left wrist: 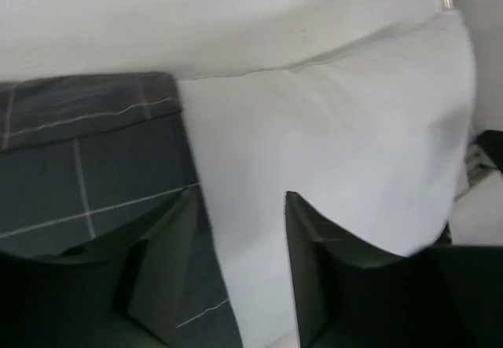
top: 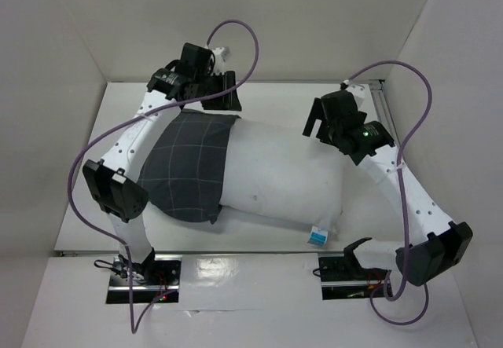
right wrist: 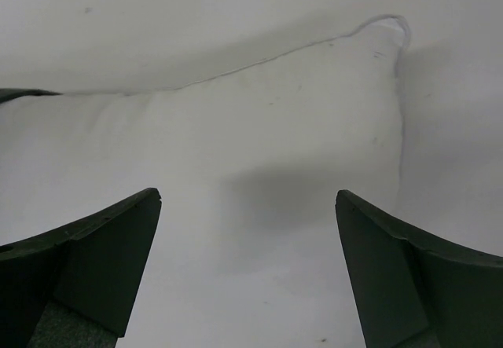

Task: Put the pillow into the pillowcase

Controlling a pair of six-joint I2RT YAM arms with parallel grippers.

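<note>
Pillowcase: the pillowcase point(top: 185, 167) lies at the left of the table point(top: 283, 97), pulled over the left end of the pillow, with its open mouth facing right.
Left gripper: the left gripper point(left wrist: 240, 203) hovers at the far side of that mouth, where grey cloth meets white. Its fingers point(left wrist: 169, 261) stand partly apart with nothing between them.
Pillow: the pillow point(top: 283, 175) lies across the middle. Roughly a third of it is inside the case and the rest is bare out to the right.
Tag: the blue-and-white tag point(top: 317, 236) shows at the near right corner, well outside the case.
Right gripper: the right gripper point(right wrist: 247, 199) hangs over the pillow's far right part, near its corner. Its jaws are spread wide and hold nothing.
Step in hand: judged to be a re-grip between pulls, since neither arm has hold of anything and the sleeving is only partly done.
Next move calls for: the left fingers probably need to pinch the case's hem alone, not the pillow under it. The right gripper would then pin or push the bare end leftward while the hem is drawn to the right.
</note>
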